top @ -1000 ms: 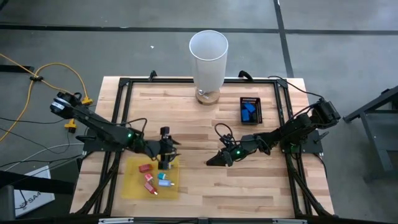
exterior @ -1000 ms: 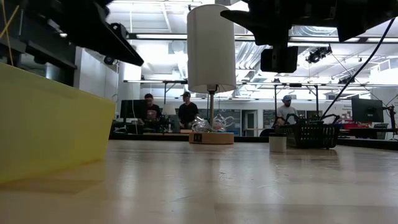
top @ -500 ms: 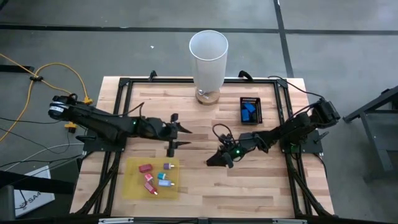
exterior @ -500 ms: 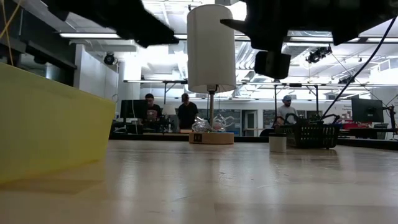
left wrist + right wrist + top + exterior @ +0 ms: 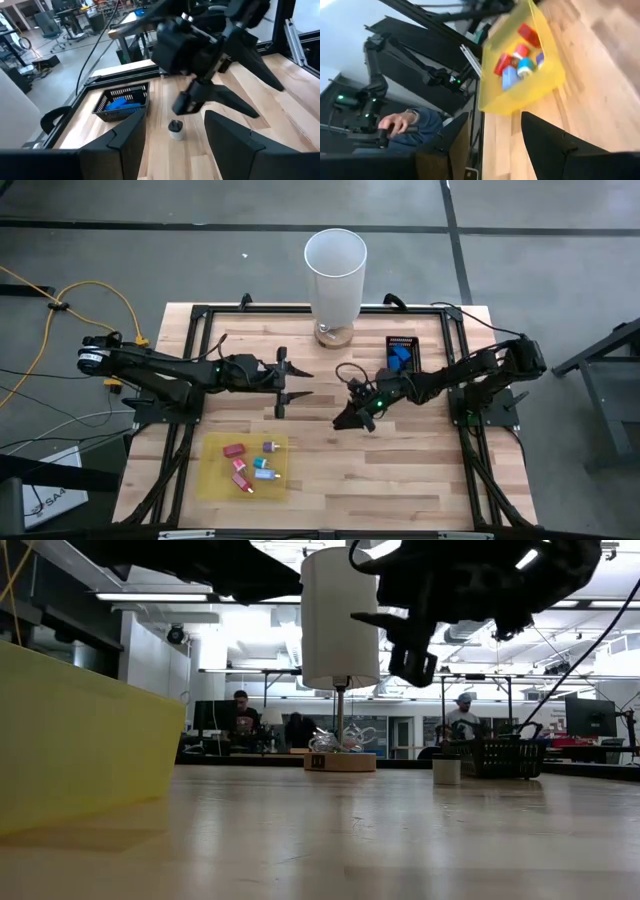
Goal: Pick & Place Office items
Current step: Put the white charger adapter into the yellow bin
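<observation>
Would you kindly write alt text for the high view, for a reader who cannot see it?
Seen from above, two dark arms meet over a wooden table: the left gripper open mid-table, the right gripper open beside it. A yellow tray of small colourful office items sits in front, a tall white cylinder and black basket behind.

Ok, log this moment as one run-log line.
left gripper: open, empty, mid-table | right gripper: open, empty, above centre | office items: in yellow tray | blue pieces: in black basket
</observation>
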Tool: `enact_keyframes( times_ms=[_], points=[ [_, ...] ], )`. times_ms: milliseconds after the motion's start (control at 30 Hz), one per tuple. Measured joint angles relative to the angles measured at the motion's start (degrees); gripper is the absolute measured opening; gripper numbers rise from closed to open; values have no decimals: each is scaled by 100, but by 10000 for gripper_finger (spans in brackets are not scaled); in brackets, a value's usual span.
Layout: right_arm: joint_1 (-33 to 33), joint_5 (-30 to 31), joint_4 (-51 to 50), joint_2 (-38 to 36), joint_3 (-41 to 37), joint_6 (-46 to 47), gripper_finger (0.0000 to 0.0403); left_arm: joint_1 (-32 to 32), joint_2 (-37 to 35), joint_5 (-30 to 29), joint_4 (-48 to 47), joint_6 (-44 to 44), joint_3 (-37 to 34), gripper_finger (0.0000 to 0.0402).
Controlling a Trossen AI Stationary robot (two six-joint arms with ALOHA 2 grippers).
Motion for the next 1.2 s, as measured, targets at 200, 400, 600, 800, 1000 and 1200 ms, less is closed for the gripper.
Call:
enact_keyframes(
  times_ms=[200,400,600,800,1000,1200],
  points=[
    [-387,-85,-1027,-739,4,-792,154,59,0,-5,0,-49,0,194],
    [-523,874,-2673,-1822,0,-1741,148,59,0,-12,1,-62,0,194],
    [-520,1728,-3736,-2614,0,-2093,148,59,0,-19,10,-62,0,194],
    [-520,1890,-4224,-2924,0,-2280,148,59,0,-23,20,-62,0,194],
    [-518,2178,-4852,-2941,-2,-2843,148,59,0,-23,23,-61,0,194],
    [-518,2465,-5099,-2927,-2,-3031,148,59,0,-23,21,-60,0,194]
  ],
)
